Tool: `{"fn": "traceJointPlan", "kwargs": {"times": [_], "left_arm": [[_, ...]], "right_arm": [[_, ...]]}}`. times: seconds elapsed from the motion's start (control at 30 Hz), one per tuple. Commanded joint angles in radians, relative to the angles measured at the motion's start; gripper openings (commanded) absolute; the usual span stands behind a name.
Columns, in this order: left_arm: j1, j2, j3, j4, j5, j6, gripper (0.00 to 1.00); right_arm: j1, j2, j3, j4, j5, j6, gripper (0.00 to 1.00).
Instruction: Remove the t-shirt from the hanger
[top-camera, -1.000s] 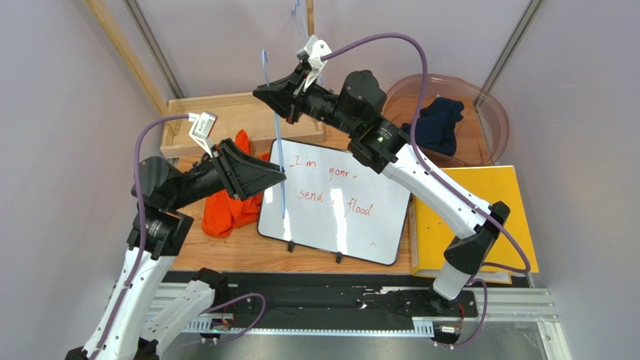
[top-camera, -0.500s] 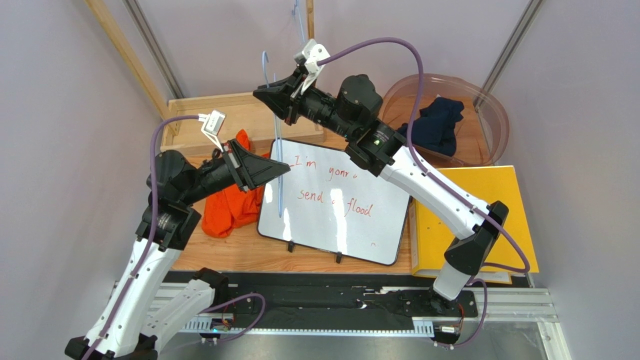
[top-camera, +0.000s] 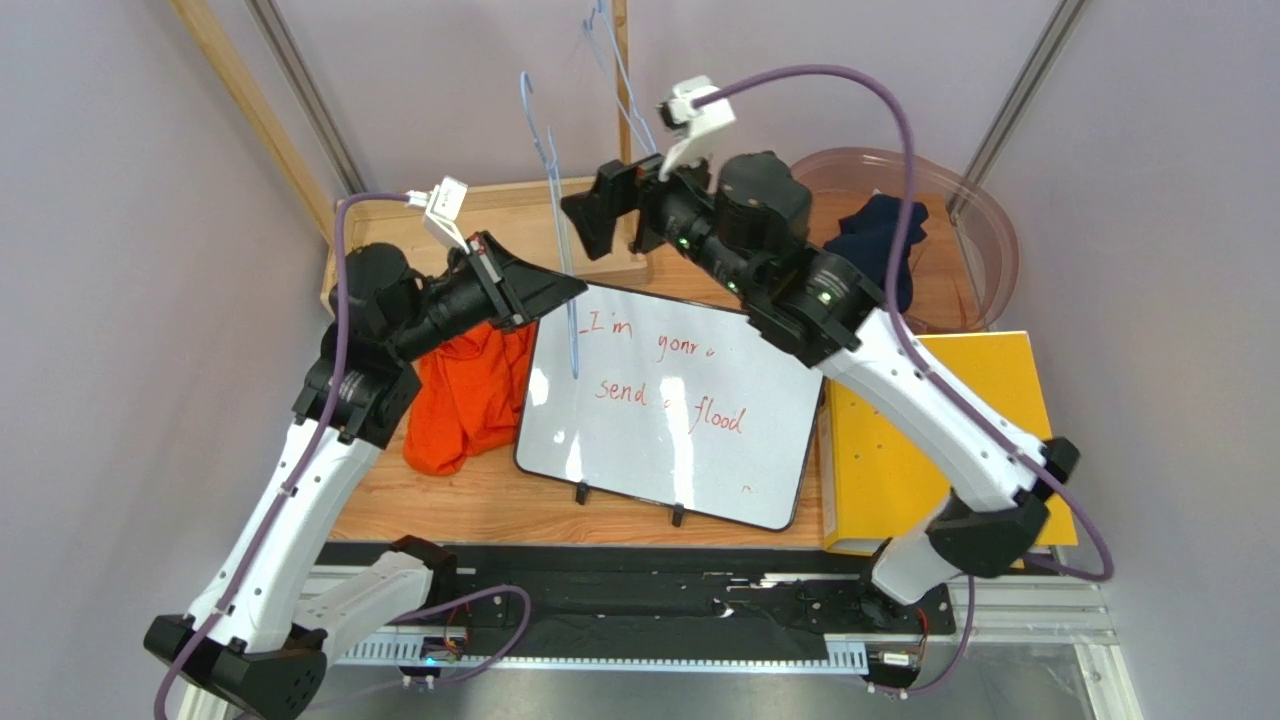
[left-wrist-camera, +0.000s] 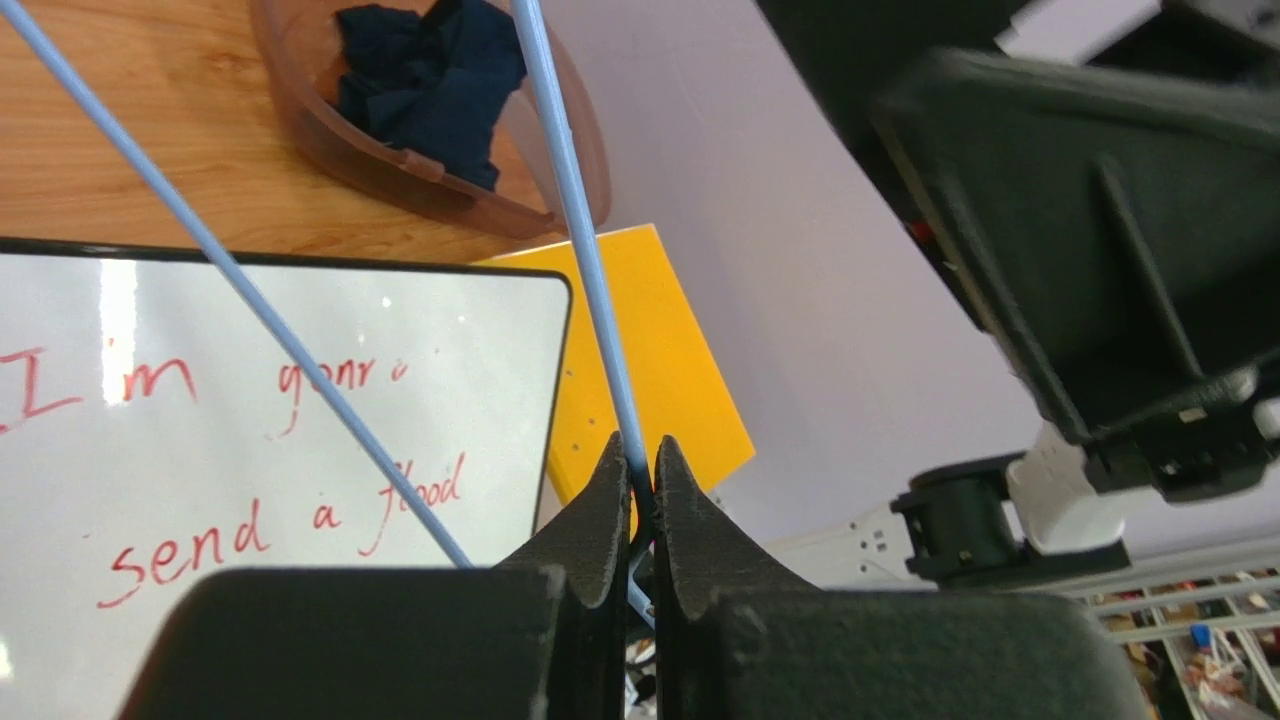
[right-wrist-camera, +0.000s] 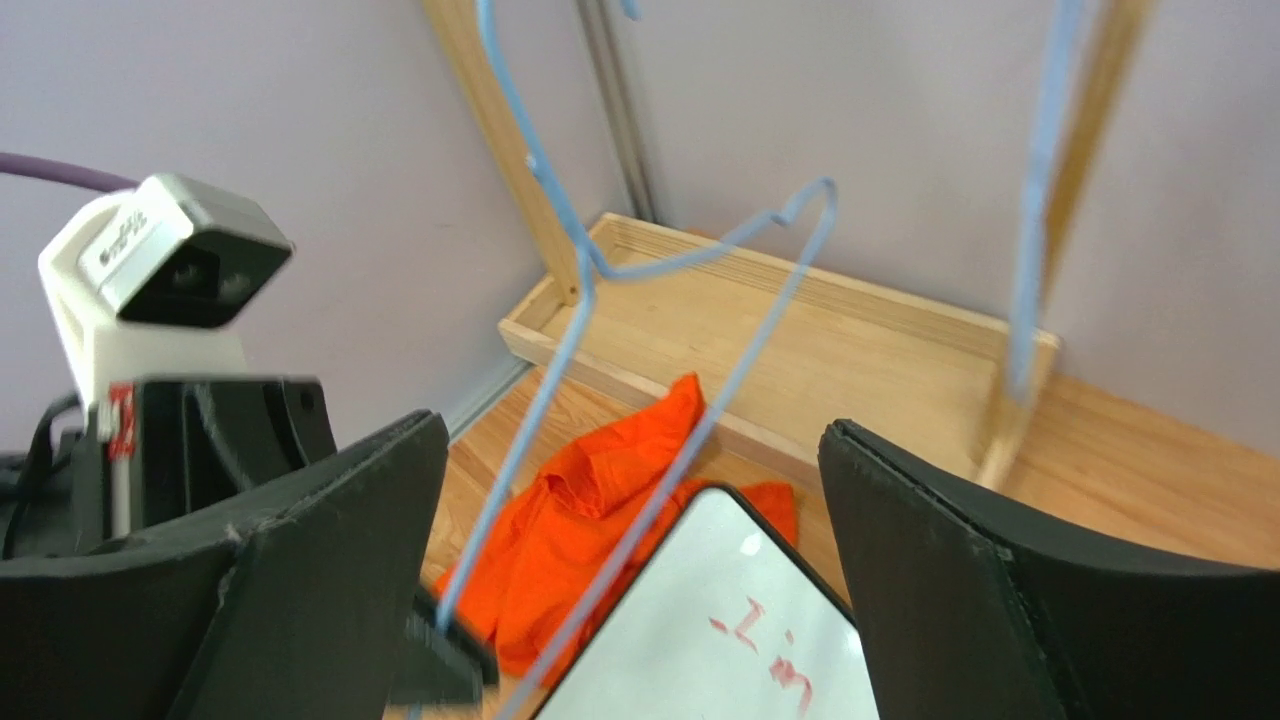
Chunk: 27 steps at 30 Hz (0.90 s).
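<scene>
The left gripper (left-wrist-camera: 639, 465) was clenched on the bare blue hanger (top-camera: 544, 158), apparently to steady it aloft, the right gripper (right-wrist-camera: 631, 428) gaped empty at its 2 o'clock, and the orange t-shirt (top-camera: 466, 398) lay crumpled on the table (top-camera: 451, 503) at the whiteboard's (top-camera: 676, 398) 9 o'clock

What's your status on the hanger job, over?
Left gripper shut on bare blue hanger. Right gripper open, holding nothing. Orange t-shirt off, lying on table beside whiteboard.
</scene>
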<state>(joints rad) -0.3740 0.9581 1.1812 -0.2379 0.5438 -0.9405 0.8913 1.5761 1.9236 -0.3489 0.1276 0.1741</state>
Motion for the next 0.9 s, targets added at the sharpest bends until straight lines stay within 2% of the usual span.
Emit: {"fn": "traceJointPlan", "kwargs": {"times": [0.0,0.1,0.23,0.5,0.63,0.87], "left_arm": [[0.068,0.04,0.116,-0.044,-0.054,0.04,0.0],[0.144,0.095,0.175,-0.069,-0.064,0.054,0.0],[0.205,0.227,0.357,-0.133,-0.061,0.089,0.0],[0.218,0.545,0.73,-0.208,-0.136,0.129,0.0],[0.218,0.701,0.998,-0.296,-0.142,0.14,0.0],[0.213,0.887,1.172,-0.304,-0.137,0.088,0.0]], "right_arm": [[0.001,-0.232,-0.118,-0.081,0.214,0.089,1.0],[0.001,-0.365,-0.242,-0.081,0.257,0.14,1.0],[0.001,-0.507,-0.346,-0.084,0.268,0.163,1.0],[0.001,-0.675,-0.428,-0.166,0.335,0.13,1.0],[0.003,-0.735,-0.454,-0.206,0.365,0.114,1.0],[0.001,-0.814,-0.48,-0.228,0.412,0.081,1.0]]}}
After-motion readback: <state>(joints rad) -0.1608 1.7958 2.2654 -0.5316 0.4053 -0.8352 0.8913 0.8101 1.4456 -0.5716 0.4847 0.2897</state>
